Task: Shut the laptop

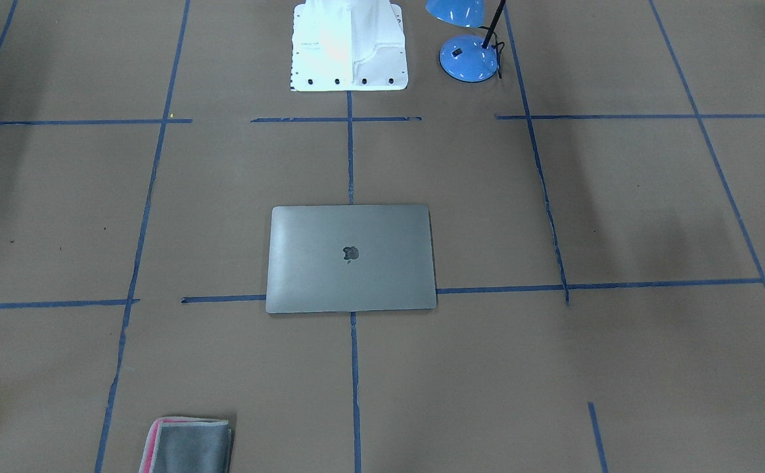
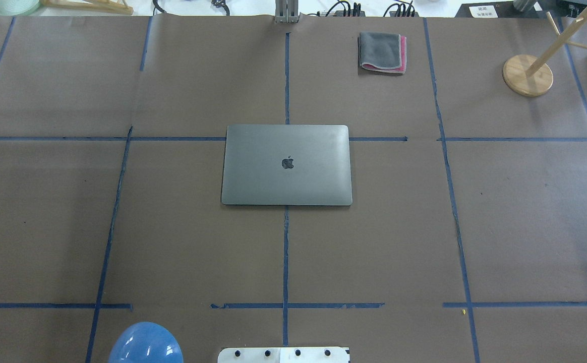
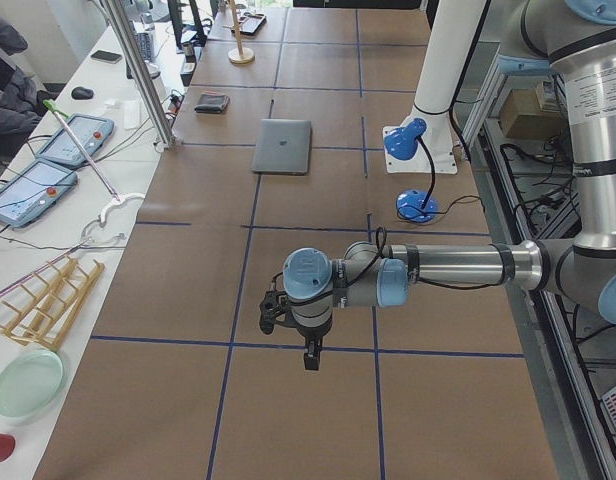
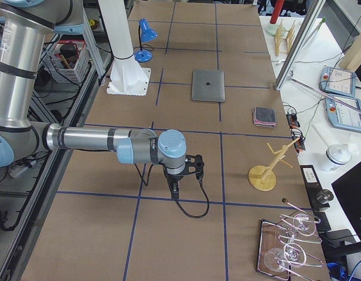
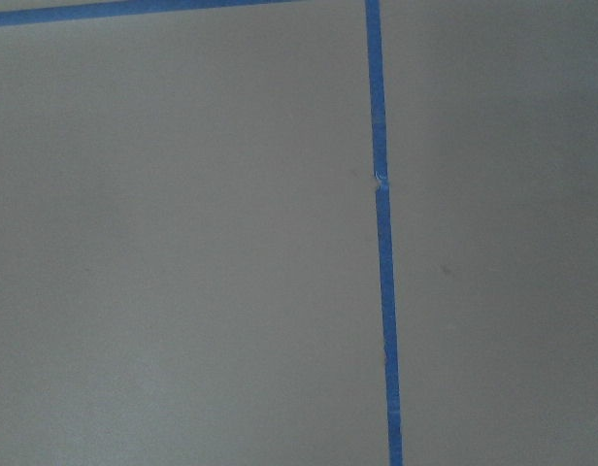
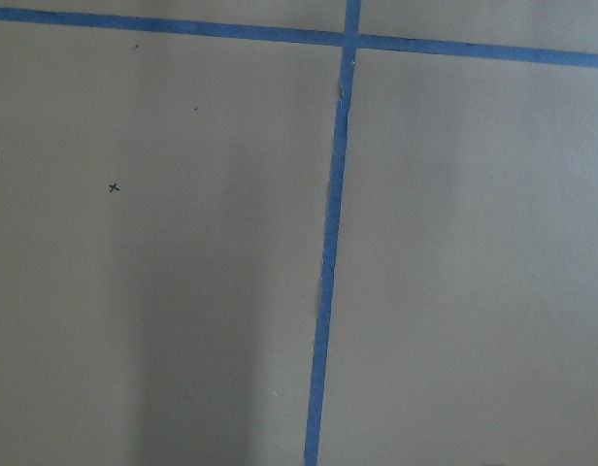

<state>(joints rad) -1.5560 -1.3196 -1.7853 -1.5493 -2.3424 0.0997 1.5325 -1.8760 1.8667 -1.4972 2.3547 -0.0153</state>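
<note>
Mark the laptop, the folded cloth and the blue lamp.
laptop (image 2: 287,165): overhead exterior view, middle of the closed lid, at the logo.
folded cloth (image 2: 380,50): overhead exterior view, grey top layer.
blue lamp (image 2: 144,345): overhead exterior view, rounded top of the shade.

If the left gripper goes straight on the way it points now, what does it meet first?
The left gripper points straight down, and its wrist view shows only bare table and blue tape. It would probably meet the table first, far from the closed laptop.
</note>
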